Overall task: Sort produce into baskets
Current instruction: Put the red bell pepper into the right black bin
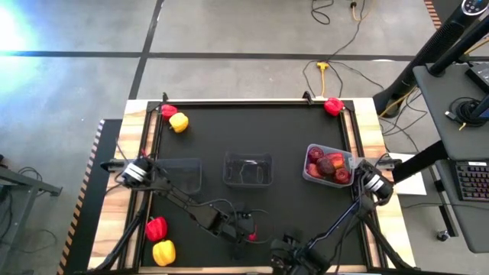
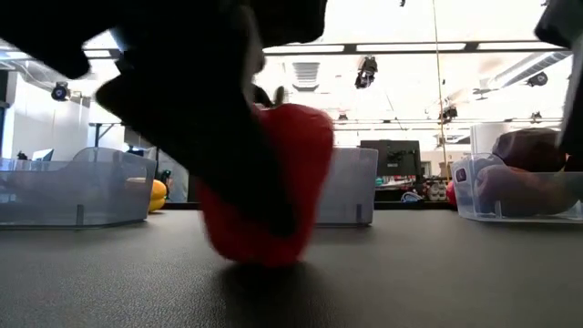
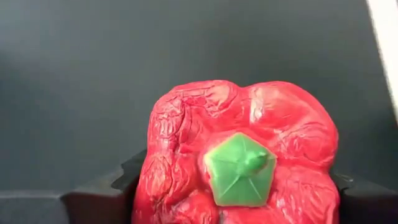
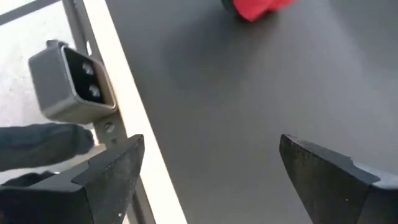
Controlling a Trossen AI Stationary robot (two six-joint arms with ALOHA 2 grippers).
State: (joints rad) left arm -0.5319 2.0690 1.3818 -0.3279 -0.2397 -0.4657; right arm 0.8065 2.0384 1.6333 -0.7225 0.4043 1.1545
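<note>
Bright ceiling strip lights (image 2: 414, 47) washed out the room above my table (image 1: 252, 145) in the low view. My left gripper (image 3: 230, 205) loomed as a blurred black silhouette over the red pepper (image 2: 273, 182), which cast a soft shadow beneath itself.

Red pepper (image 4: 256, 9) cut off, top edge.

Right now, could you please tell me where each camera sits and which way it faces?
High: overhead, looking down on table, both arms.
Low: table height, facing the room; left gripper shut on red pepper.
Left wrist: looks onto that pepper between its fingers.
Right wrist: looks onto the mat past open right gripper.
Shared: low and left wrist show the same pepper.
</note>
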